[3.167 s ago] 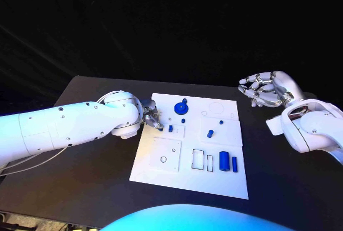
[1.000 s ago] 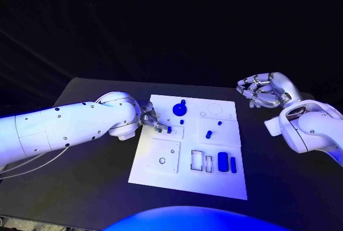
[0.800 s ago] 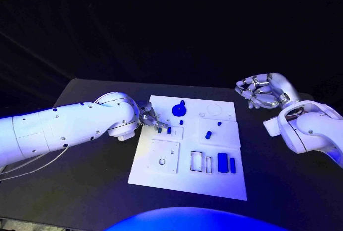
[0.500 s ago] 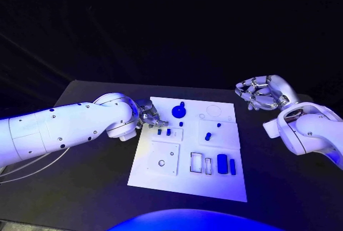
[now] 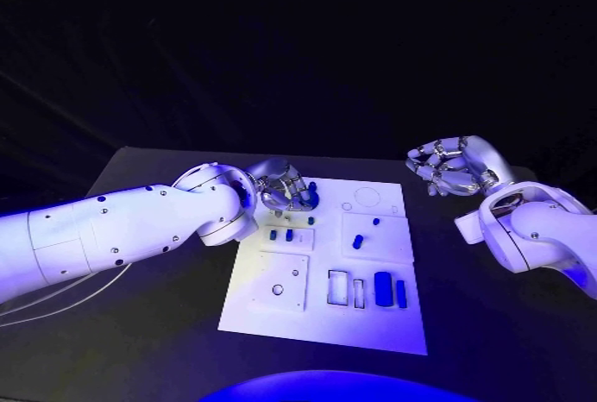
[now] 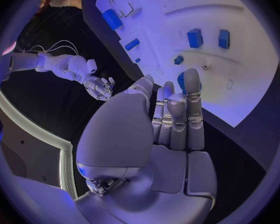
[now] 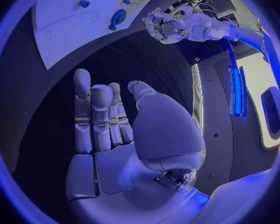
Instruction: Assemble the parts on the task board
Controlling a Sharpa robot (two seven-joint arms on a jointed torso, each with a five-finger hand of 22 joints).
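No writing, brand or label can be read on any item.

Left hand: the fingers are bent side by side, curled towards the thumb. Nothing is held between them in the left wrist view. In the head view the hand sits over the far left corner of the task board, just beside a round blue part. Whether a fingertip touches that part cannot be told.

Right hand: the fingers are bent and close together, their tips are near the thumb, and the palm is empty. In the head view the hand hangs above the black table, off the board's far right corner and well apart from the parts.

Task board: the white plate lies in the middle of the table, between the two arms. Two small blue pegs stand side by side in its left half. A short blue piece lies tilted near the centre, with a smaller blue stud just beyond it. A wide blue block and a narrow blue bar lie side by side near the right edge, beside two dark rectangular slots.
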